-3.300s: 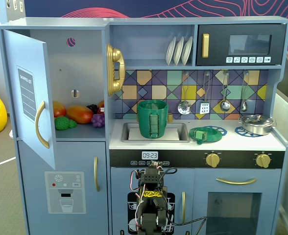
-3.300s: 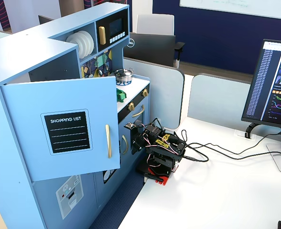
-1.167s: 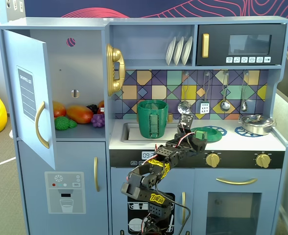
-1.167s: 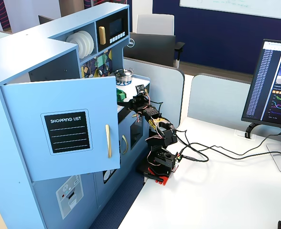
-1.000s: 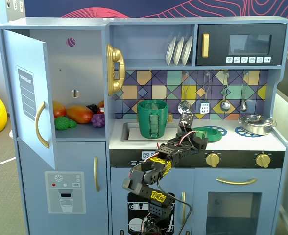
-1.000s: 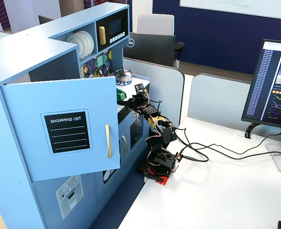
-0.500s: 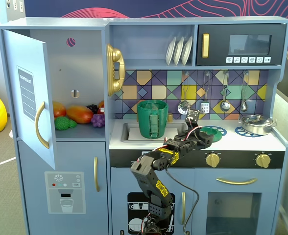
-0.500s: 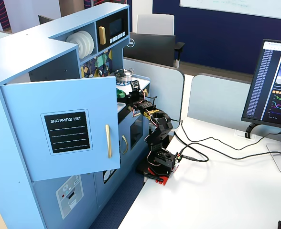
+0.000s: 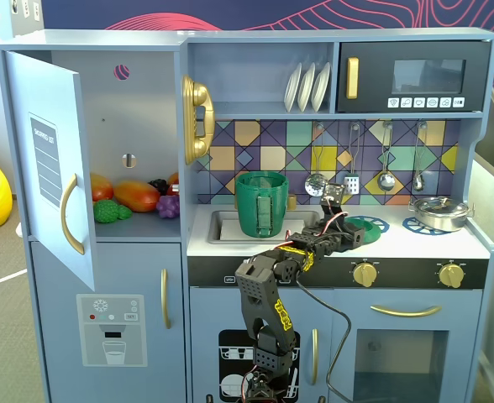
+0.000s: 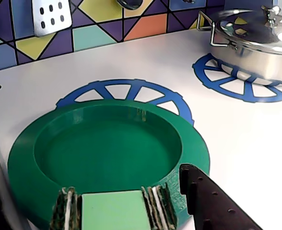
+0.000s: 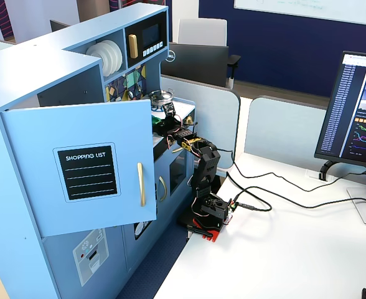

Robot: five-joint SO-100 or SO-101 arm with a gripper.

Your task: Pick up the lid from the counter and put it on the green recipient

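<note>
Wrist view, nearest first: dark gripper (image 10: 146,206) sits at the bottom edge, its black finger (image 10: 213,201) showing on the right, with the pale green strap handle and its ribbed ends between the jaws. The jaws look to be around that strap, but whether they are pressing on it, I cannot tell.

The strap belongs to the flat round green plastic lid (image 10: 107,158), which lies flat on the white counter (image 10: 237,143), over a blue spoked burner ring (image 10: 126,91). So the lid is not lifted yet.

Further back on the right, a shallow silver metal pot (image 10: 256,43) with its own lid stands on a second blue ring, well apart. Tiled backsplash behind it.

In a fixed view, the arm reaches over the stove edge with the gripper (image 9: 352,231) at the lid (image 9: 369,227). The tall dark green cylindrical plastic pot (image 9: 262,204) stands open-topped at the sink, to the left in this view, apart from the lid.

Judgement: early stage, the grasp is being set up. Lift, carry left and placing on the pot all remain.
</note>
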